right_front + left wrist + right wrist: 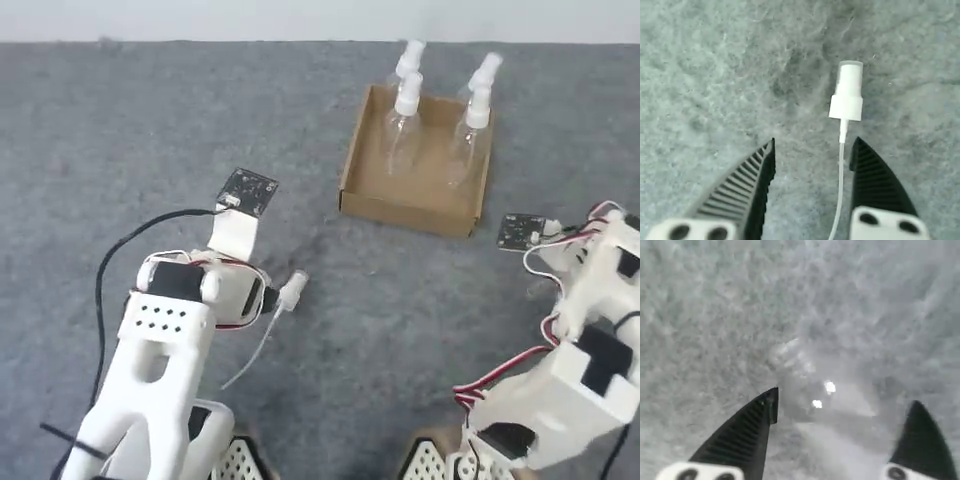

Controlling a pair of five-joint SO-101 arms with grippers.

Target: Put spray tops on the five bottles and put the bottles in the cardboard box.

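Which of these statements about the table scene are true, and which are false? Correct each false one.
1. Four bottles with spray tops on stand in the cardboard box. True.
2. The loose spray top lies inside the box. False: it lies on the grey mat, outside the box.
3. The left tool is open, with the spray top's thin tube between its fingers. True.
4. The right tool is shut on a spray top. False: it is open, over a clear bottle on the mat.
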